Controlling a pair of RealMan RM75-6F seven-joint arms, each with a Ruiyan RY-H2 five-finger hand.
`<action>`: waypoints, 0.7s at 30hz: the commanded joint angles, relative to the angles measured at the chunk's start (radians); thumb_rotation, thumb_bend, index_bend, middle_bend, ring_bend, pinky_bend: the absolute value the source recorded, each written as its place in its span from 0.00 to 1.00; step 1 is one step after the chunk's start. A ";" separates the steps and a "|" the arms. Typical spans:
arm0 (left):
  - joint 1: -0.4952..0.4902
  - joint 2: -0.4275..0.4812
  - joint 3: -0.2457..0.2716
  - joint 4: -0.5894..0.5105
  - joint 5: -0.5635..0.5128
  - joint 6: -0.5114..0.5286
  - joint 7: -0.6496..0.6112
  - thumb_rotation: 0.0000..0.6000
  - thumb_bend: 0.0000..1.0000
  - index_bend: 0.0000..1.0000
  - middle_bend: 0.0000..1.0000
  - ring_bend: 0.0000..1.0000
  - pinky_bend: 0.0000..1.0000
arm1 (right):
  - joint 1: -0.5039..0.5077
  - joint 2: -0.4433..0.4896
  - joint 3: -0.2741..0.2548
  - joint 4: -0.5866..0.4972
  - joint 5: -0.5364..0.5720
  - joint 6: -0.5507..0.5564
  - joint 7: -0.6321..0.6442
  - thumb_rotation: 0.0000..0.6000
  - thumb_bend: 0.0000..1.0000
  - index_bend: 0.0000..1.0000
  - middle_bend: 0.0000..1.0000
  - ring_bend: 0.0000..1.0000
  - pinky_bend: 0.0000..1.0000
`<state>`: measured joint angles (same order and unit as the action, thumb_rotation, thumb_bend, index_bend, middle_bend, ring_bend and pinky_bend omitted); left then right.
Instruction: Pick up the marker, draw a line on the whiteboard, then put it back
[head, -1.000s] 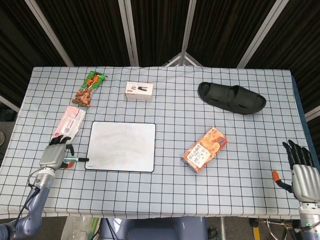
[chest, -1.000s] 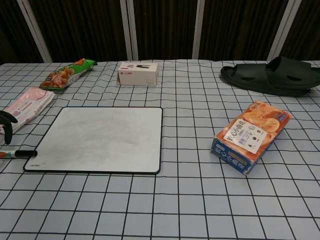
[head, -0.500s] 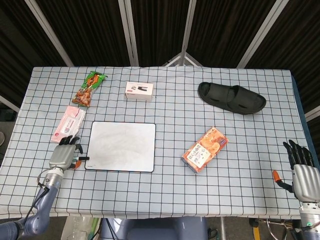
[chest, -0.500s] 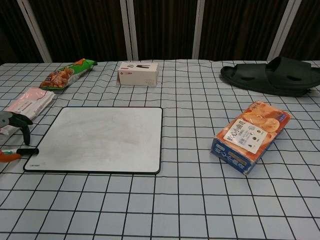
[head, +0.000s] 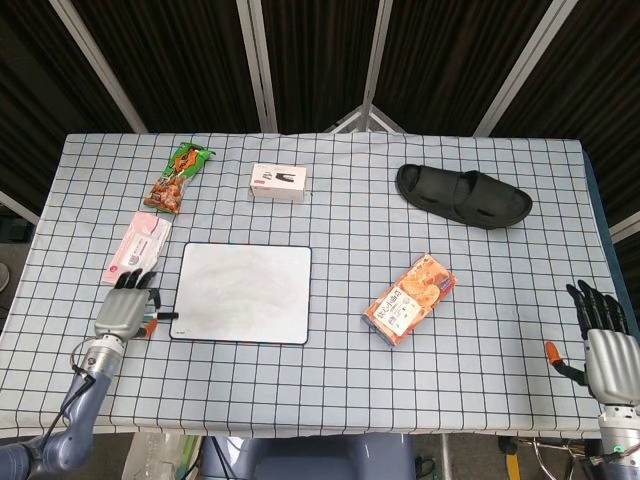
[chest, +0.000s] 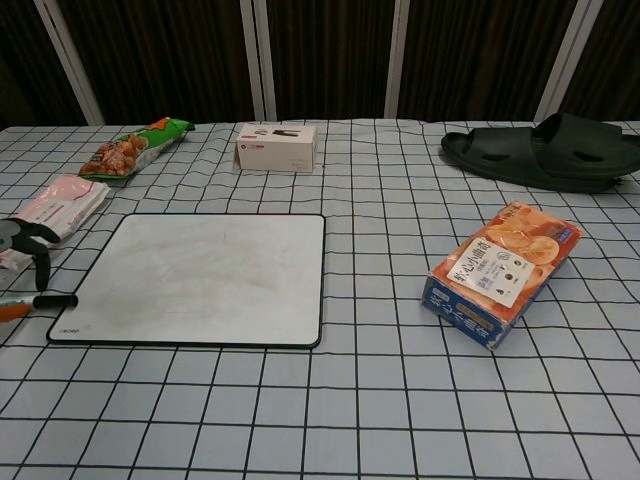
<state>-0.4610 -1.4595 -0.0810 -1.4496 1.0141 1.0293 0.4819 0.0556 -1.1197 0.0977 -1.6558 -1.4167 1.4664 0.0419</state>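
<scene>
At the far left of the table, the left hand (head: 124, 312) sits low over the marker (chest: 38, 301). The marker lies flat on the checked cloth, just beside the left edge of the whiteboard (head: 243, 292), with its black cap end pointing at the board. From the head view the fingers point away toward the far side and reach past the pen. In the chest view a dark finger (chest: 42, 270) hangs down just above it. I cannot tell if the fingers have closed on the marker or only hover over it.

The whiteboard looks blank, with no line on it. So the job seems to be at its first step, picking up the marker. I think the next move needs the fingers to close on the pen body and lift it without pushing it away.

Just past the hand, farther back, is a pink packet (head: 139, 246). Farther still is a green and orange snack bag (head: 176, 176). A small white box (head: 277, 182) sits behind the board. To the right of the board is an orange snack box (head: 409, 298). At the far right of the table lies a black slipper (head: 463, 195).

The right hand (head: 603, 342) waits above the near right corner of the table. Its fingers are spread and hold nothing.
</scene>
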 joint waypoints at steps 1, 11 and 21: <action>-0.003 -0.005 0.007 0.012 0.008 0.001 0.007 1.00 0.47 0.46 0.07 0.00 0.00 | 0.000 0.000 0.001 0.000 0.001 0.000 -0.001 1.00 0.34 0.00 0.00 0.00 0.00; -0.002 -0.024 0.024 0.036 0.042 0.015 0.006 1.00 0.47 0.47 0.07 0.00 0.00 | 0.000 0.001 0.001 0.000 0.002 -0.002 0.002 1.00 0.34 0.00 0.00 0.00 0.00; 0.001 -0.038 0.028 0.055 0.044 0.019 0.004 1.00 0.48 0.52 0.07 0.00 0.00 | 0.000 0.001 0.002 0.000 0.003 -0.002 0.003 1.00 0.34 0.00 0.00 0.00 0.00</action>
<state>-0.4599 -1.4969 -0.0529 -1.3954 1.0584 1.0486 0.4866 0.0556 -1.1186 0.0994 -1.6562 -1.4133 1.4649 0.0447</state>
